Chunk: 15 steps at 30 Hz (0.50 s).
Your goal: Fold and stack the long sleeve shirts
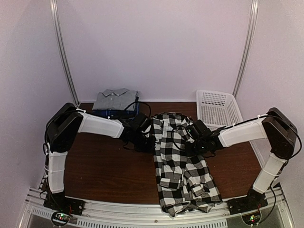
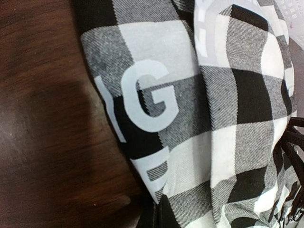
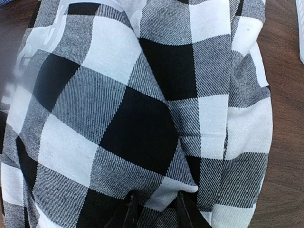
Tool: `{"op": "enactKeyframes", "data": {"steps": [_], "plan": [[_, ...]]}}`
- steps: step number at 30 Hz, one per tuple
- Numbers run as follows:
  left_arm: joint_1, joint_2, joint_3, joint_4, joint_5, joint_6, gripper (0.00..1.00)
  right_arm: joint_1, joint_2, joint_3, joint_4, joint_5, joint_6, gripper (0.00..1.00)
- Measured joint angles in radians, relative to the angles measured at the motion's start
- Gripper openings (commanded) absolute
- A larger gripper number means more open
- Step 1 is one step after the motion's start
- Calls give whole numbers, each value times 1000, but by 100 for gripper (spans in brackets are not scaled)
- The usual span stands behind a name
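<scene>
Brown wood of the table [image 1: 104,166] carries the black-and-white check shirt [image 1: 178,164], which lies in the middle as a long, narrow strip from the far side down to the near edge. It is not flat. The cloth is gathered in lengthwise folds, and the near end is crumpled. Large pale printed letters [image 2: 149,95] show on it in the left wrist view.

The left gripper [image 1: 142,136] sits at the left border of the shirt, in its far half, and it is fully closed. Only its finger tips show at the bottom edge of its own camera's view, so I cannot tell whether a fold is really between them. The right gripper [image 3: 156,211] is at the opposite border, and its two dark fingers [image 3: 183,211] are part open around a bunched fold of the check cloth.

I judge that the step in hand is to fold the gathered shirt. To do it well, both borders should move together, at the same speed and low over the wood, so the body folds without twisting. The left grip needs to be verified first. If it holds nothing, only the right side would pull and the whole shirt would slide or turn. The sleeves lie folded in on top of the body, so the pull should be slow.

At the far left, the folded grey shirt [image 1: 115,97] rests on a blue shirt [image 1: 114,113], close behind the left arm. The folding should not push into this pile, nor toward the white lattice basket [image 1: 213,99] at the far right.
</scene>
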State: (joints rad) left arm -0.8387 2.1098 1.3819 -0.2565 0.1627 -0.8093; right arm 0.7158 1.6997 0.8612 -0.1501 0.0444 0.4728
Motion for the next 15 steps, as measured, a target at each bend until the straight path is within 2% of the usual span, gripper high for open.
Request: {"op": "enactKeyframes", "data": {"steps": [9, 15], "plan": [[105, 8, 16, -7, -6, 14, 0, 0, 161, 163, 26, -4, -24, 30], [208, 79, 128, -38, -10, 65, 1, -7, 309, 362, 16, -10, -35, 30]]}}
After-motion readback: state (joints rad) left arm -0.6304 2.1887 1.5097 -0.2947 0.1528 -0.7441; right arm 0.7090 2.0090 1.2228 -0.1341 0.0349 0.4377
